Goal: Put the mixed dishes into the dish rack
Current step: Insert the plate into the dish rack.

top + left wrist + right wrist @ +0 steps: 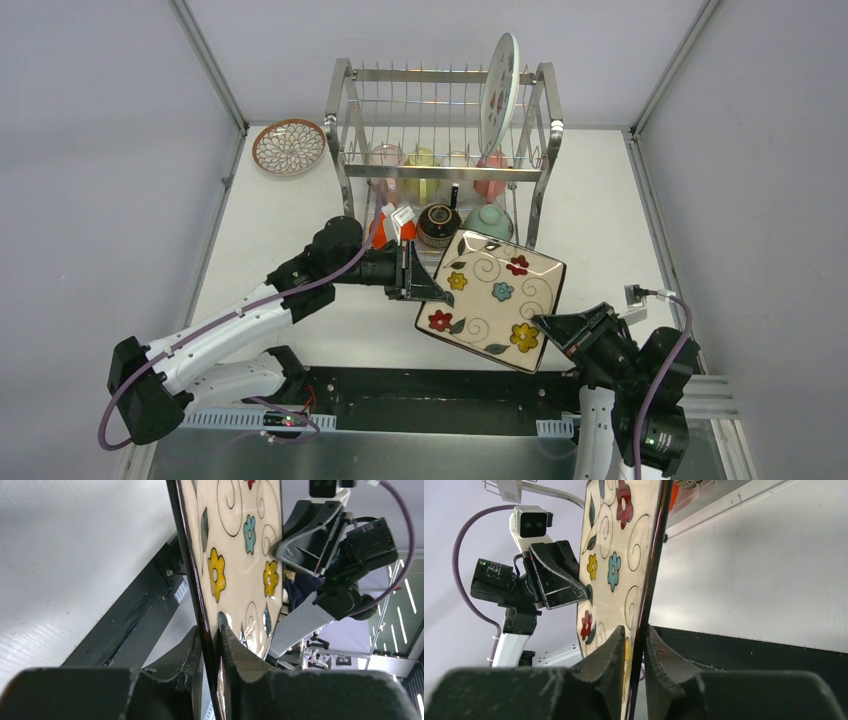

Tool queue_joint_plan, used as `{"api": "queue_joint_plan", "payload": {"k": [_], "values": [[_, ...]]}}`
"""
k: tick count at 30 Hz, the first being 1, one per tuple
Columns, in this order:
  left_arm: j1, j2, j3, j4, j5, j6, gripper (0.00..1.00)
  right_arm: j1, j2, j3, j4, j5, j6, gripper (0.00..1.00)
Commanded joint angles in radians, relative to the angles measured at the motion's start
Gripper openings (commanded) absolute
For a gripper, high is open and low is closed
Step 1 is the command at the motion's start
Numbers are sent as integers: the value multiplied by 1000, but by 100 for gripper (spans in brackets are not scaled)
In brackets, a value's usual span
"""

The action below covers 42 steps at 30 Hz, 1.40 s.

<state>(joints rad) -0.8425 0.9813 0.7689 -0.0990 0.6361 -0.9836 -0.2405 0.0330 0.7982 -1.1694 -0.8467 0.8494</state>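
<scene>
Plate, square and floral, held over the tabletop toward its near edge, just in front of the rack. Pinched at the left edge by left fingers, at the near right corner by right fingers, both narrow.

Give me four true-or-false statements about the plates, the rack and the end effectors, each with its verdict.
1. The left end effector and the right end effector are both shut on the square floral plate. True.
2. The petal-pattern plate stands in the dish rack. False: it lies flat on the table, left of the rack.
3. The white strawberry plate stands upright in the rack's upper tier. True.
4. The rack's lower level holds no bowls. False: a brown bowl and a mint bowl sit there.
</scene>
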Motion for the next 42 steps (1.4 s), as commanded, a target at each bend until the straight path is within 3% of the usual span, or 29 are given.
{"api": "queue_joint_plan", "payload": {"k": [1, 14, 35, 42], "values": [[-18, -58, 6, 197, 60, -31, 0, -1, -8, 17, 177, -104, 79, 21], [-18, -15, -82, 469, 113, -86, 0, -1, -12, -26, 368, -93, 324, 33], [-18, -32, -120, 450, 98, -15, 0, -2, -6, -64, 475, -81, 370, 33], [-18, -13, -115, 479, 118, -11, 0, -3, 22, -54, 456, -99, 306, 36]]}}
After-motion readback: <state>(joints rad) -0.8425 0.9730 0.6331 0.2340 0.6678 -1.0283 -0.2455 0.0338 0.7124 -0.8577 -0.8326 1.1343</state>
